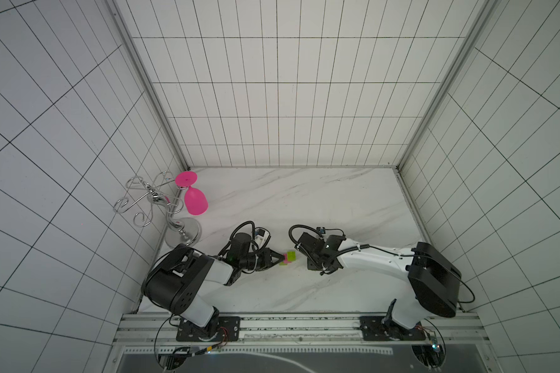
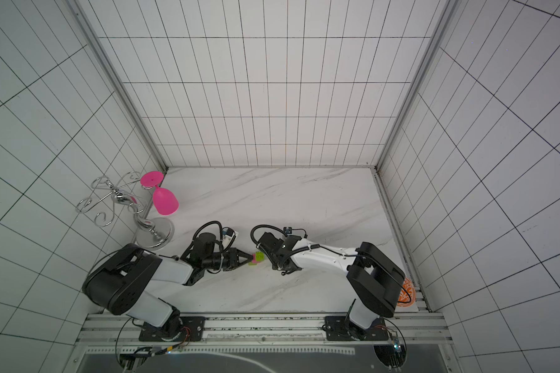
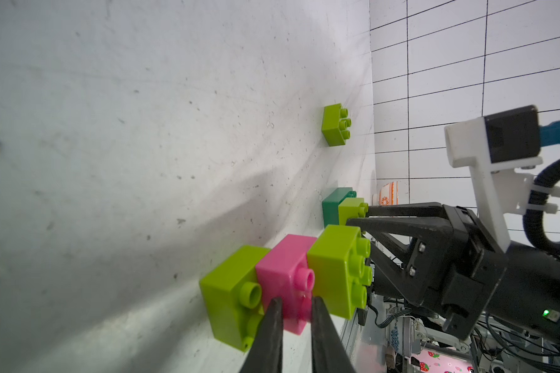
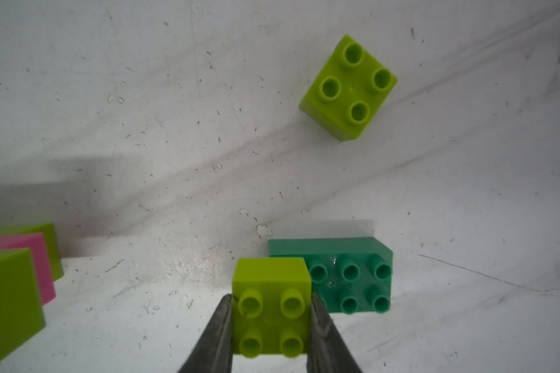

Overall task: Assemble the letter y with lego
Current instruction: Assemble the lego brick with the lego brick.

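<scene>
With the left pincer (image 3: pixel 296 303) clamping the pink brick (image 3: pixel 285 268) mid-row and the right pincer (image 4: pixel 272 302) gripping a lime brick (image 4: pixel 270 276) by the dark green brick (image 4: pixel 349 247) on the bench (image 4: pixel 143 129), square the studs and press straight down.

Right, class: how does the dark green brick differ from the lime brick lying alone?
The dark green brick is a longer rectangle; the lone lime brick is square. The dark green brick shows six studs, the lone lime brick four. A second lime brick, held in the right pincer, overlaps one end of the dark green brick; the lone lime brick stands apart. Both rest studs up on the table.
</scene>
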Controlling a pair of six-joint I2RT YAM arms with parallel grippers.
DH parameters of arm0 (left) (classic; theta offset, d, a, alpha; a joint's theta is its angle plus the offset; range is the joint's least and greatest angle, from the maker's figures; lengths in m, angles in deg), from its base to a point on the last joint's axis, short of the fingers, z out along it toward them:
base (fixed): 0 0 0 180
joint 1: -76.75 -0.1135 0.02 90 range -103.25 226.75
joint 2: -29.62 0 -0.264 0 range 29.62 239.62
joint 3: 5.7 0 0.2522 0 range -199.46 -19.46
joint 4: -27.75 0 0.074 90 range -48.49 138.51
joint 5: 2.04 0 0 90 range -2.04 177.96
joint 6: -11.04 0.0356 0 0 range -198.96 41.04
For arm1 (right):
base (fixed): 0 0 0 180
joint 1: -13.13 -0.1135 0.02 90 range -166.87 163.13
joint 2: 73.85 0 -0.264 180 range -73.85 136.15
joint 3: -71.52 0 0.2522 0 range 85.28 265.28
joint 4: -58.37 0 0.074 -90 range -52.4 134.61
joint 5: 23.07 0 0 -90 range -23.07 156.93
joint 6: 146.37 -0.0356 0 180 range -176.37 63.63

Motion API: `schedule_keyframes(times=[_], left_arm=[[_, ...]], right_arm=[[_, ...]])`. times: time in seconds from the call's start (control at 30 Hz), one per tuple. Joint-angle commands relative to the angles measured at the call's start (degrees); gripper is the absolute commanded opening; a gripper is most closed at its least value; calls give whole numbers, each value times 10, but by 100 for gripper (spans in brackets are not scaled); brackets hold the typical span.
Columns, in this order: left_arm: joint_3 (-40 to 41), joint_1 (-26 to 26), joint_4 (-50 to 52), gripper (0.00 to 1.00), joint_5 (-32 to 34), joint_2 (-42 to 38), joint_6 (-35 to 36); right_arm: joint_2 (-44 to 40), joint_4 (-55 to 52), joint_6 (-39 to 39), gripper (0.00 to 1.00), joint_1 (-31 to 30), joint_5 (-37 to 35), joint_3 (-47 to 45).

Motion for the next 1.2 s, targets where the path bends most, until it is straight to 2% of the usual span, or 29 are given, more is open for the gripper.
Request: schedule_keyframes(times=[0.0,0.3,0.5,0.83,0.97,1.07,1.17], left_arm=[[14,-8,88,17,54,17,12],[15,-8,86,17,54,20,11],[15,-8,83,17,53,19,10],[18,-8,82,17,54,15,8],[18,-8,80,17,54,16,7],[20,-8,78,17,54,15,5],[22,-8,79,17,54,14,5]], right_arm=[[5,11,-11,21,-5,20,-39],[20,16,-12,21,1,28,-49],[32,23,6,22,21,64,-55],[26,22,6,23,21,68,-56],[14,12,10,30,21,57,-44],[6,-3,12,42,20,47,-30],[-1,-21,16,48,19,33,-9]])
